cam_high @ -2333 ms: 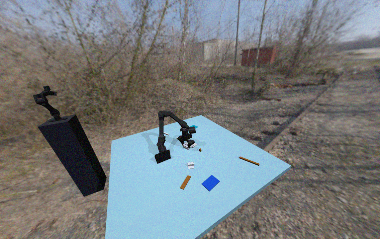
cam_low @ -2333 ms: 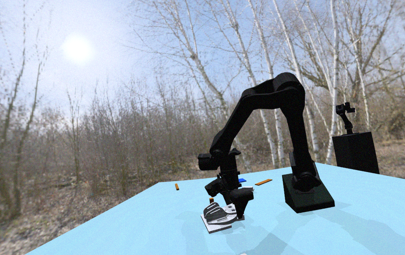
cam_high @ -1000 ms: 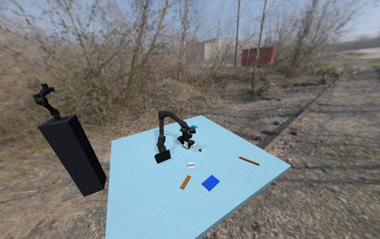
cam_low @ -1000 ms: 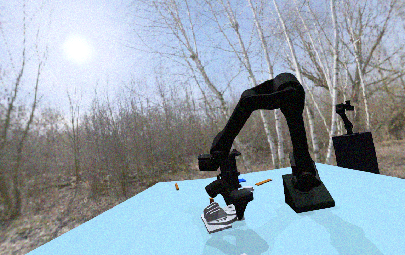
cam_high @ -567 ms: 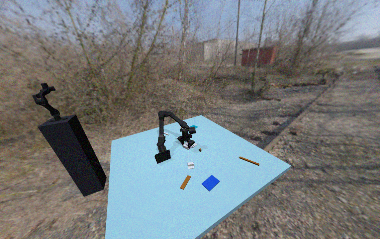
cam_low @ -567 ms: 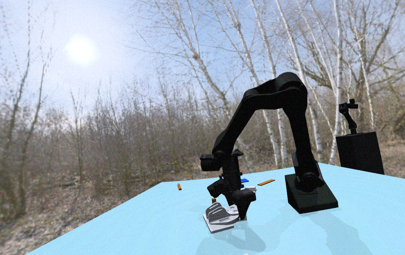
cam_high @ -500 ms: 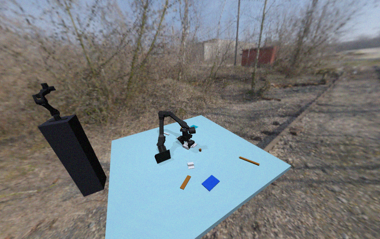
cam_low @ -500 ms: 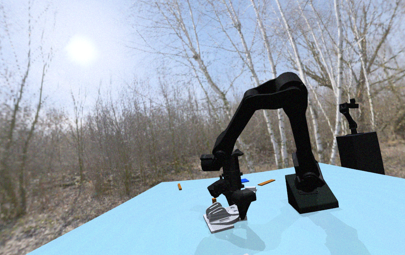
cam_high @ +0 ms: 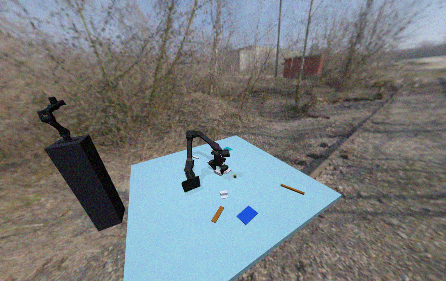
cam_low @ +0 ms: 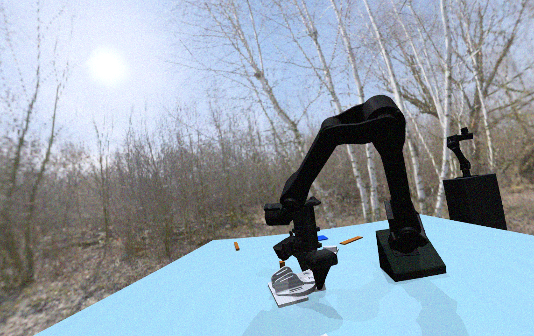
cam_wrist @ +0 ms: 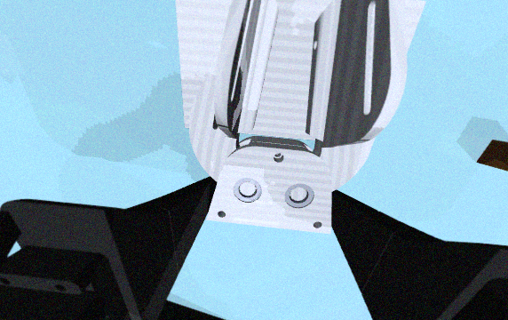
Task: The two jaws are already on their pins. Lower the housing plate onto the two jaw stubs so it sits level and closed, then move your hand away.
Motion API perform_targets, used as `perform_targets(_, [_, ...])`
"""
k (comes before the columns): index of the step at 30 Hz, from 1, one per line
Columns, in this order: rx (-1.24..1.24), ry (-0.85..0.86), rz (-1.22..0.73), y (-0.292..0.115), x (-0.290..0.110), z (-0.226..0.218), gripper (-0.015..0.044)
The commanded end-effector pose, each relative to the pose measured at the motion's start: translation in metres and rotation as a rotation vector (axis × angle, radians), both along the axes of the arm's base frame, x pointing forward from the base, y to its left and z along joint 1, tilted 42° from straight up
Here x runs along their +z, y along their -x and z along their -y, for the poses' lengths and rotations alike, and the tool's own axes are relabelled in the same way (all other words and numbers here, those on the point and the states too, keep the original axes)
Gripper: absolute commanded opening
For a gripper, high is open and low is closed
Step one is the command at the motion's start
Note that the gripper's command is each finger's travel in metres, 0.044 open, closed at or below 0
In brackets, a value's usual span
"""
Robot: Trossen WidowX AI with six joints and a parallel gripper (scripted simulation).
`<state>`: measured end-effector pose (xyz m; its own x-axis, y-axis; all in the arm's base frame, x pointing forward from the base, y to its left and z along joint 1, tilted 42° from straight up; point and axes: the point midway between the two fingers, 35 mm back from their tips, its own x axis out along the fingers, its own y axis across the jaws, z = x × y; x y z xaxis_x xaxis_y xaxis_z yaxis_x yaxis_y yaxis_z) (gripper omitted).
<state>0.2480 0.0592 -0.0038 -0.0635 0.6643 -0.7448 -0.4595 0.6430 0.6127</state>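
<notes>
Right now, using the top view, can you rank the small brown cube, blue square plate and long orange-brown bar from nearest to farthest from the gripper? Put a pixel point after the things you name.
1. Small brown cube [cam_high: 234, 176] [cam_low: 282, 263], just beside the gripper [cam_high: 219, 169] [cam_wrist: 273, 206].
2. Long orange-brown bar [cam_high: 292, 189] [cam_low: 236, 246] and blue square plate [cam_high: 247, 214] [cam_low: 322, 238]: too close to call.

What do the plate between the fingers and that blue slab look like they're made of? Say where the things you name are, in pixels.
The plate [cam_wrist: 276, 175] between the end effector's [cam_wrist: 273, 184] fingers looks like pale metal, perhaps brushed: faint parallel bands run across its flat face. Painted or printed plastic could look similar. The blue slab [cam_high: 247, 214] [cam_low: 322, 238] might be plastic or painted wood; its even color and lack of visible grain suggest a matte coating, but leave the material open.
</notes>
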Motion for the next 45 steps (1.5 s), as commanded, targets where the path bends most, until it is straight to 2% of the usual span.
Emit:
perform_targets(1, [-0.005, -0.005, -0.004, 0.0001, 0.0, -0.0008, 0.0351])
perform_targets(42, [-0.005, -0.005, -0.004, 0.0001, 0.0, -0.0008, 0.0351])
perform_targets(45, [0.0, 0.0, 0.0, 0.0, 0.0, 0.0, 0.043])
